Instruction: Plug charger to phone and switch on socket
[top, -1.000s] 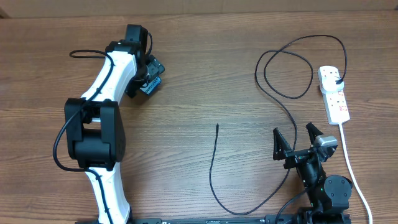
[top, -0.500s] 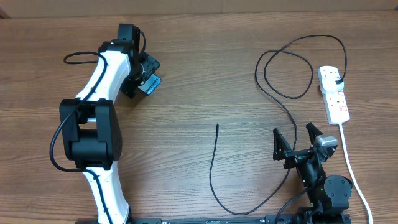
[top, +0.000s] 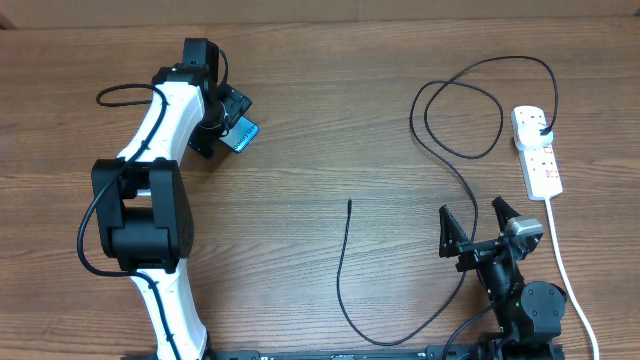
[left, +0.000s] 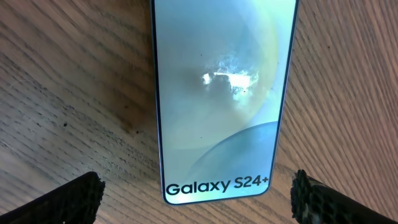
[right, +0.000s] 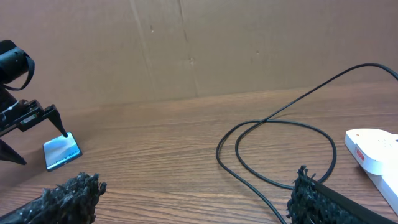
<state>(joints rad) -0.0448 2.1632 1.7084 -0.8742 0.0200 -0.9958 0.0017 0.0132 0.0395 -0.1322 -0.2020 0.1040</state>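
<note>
Half the phone (top: 244, 133) hides under the left gripper (top: 228, 122), which hangs over it with jaws wide, at 10 o'clock on the table (top: 330, 110). Right gripper (top: 470, 210) gapes empty at 5. The charger (top: 340, 270) has its loose tip dead centre, and the socket (top: 537, 160) is at 3.

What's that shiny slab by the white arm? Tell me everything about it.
It's a slim rectangular smartphone with a glossy blue-teal face, dark edges and "Galaxy S24+" printed at one end. Glare spots its screen. It lies flat, face up, on the wooden table, far left. The left gripper is open astride it, fingers clear of its sides.
</note>
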